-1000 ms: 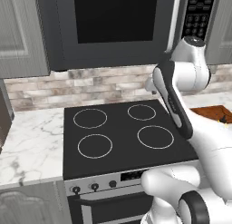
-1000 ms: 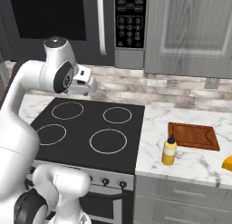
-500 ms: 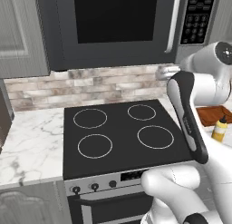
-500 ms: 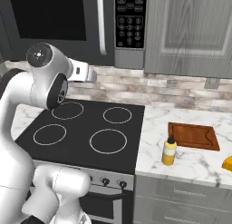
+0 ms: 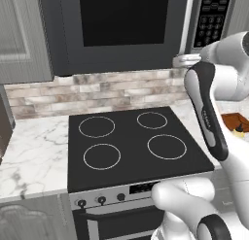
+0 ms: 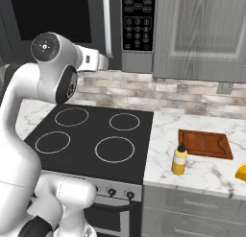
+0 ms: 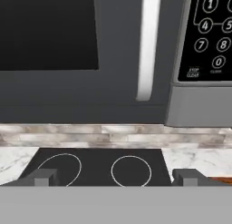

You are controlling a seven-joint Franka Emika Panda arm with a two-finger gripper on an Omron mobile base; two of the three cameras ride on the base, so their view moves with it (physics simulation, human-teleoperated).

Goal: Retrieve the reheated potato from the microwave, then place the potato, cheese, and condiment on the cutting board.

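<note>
The microwave point(image 5: 126, 30) hangs above the stove with its dark glass door shut; the potato is hidden. My gripper point(image 7: 114, 177) is open and holds nothing. It faces the door just below the lower end of the long grey handle point(image 7: 148, 41), left of the keypad point(image 7: 210, 32). From the right base view the gripper point(image 6: 102, 63) hovers under the handle point(image 6: 106, 25). On the right counter lies the cutting board point(image 6: 205, 143). The yellow condiment bottle point(image 6: 179, 160) stands in front of its left corner, and the cheese point(image 6: 241, 173) sits at the far right edge.
A black four-ring stove point(image 6: 91, 135) lies under the microwave, with marble counter point(image 5: 29, 156) on both sides. Grey cabinet doors point(image 6: 202, 29) hang right of the microwave. My own arm point(image 5: 209, 112) hides most of the right counter in the left base view.
The arm has swung and lifted the hand from backsplash height up to the bottom of the microwave's handle. The bottle, board and cheese have stayed put.
</note>
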